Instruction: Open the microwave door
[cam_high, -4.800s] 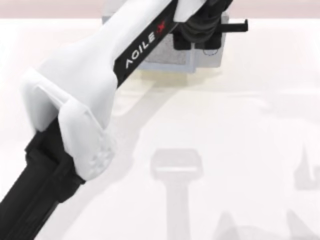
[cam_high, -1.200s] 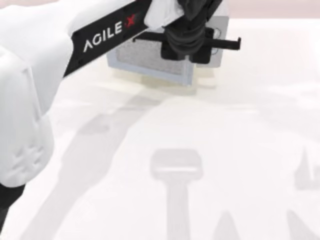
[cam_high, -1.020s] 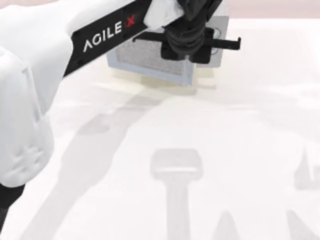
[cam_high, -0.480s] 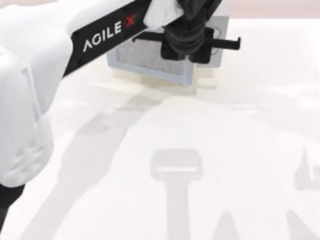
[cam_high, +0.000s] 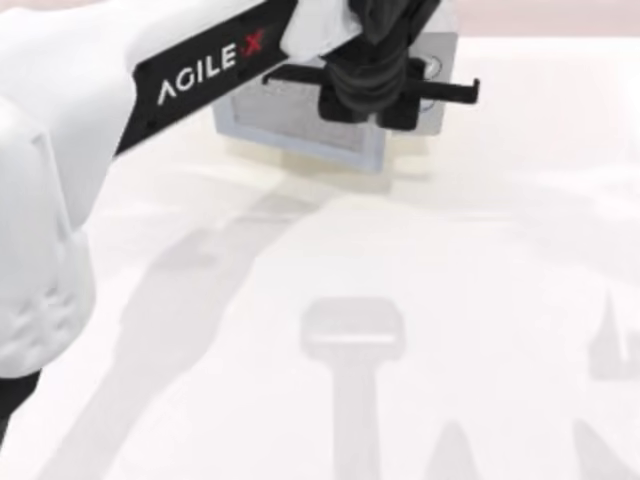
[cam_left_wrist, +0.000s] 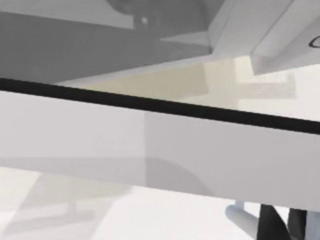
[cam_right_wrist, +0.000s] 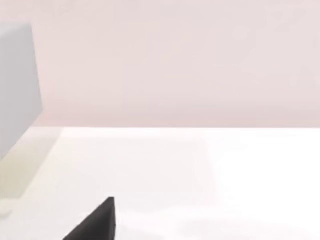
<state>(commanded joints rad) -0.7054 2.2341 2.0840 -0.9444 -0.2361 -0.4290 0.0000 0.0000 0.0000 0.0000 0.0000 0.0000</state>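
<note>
Black and hard-edged, the left gripper (cam_high: 372, 88) hangs over the front of the small light-grey boxy microwave (cam_high: 440, 60) at the far end of the table, toward the middle of the top view, its dark body covering the seam between the door and the knob panel; whether its fingers are spread or closed on anything I cannot tell, because the wrist hides them from above and the left wrist view shows only pale slabs and a dark band at very close range. The microwave door (cam_high: 290, 115), a flat grey-framed panel with a speckled mesh window, stands slightly ajar, its free edge angled off the cabinet near the gripper. I judge it a stiff, light panel that swings on a hinge at its left side and will not flex, with smooth faces that offer little friction, so the sensible hold is the free right-hand edge, hooked or pinched and drawn outward along an arc. The pale, glossy tabletop (cam_high: 480, 300) carries only soft shadows of the arms, and a plain pinkish wall (cam_right_wrist: 175, 60) rises behind it. The right gripper is not seen from above; the right wrist view shows a dark wedge (cam_right_wrist: 95, 222) low over the table.
</note>
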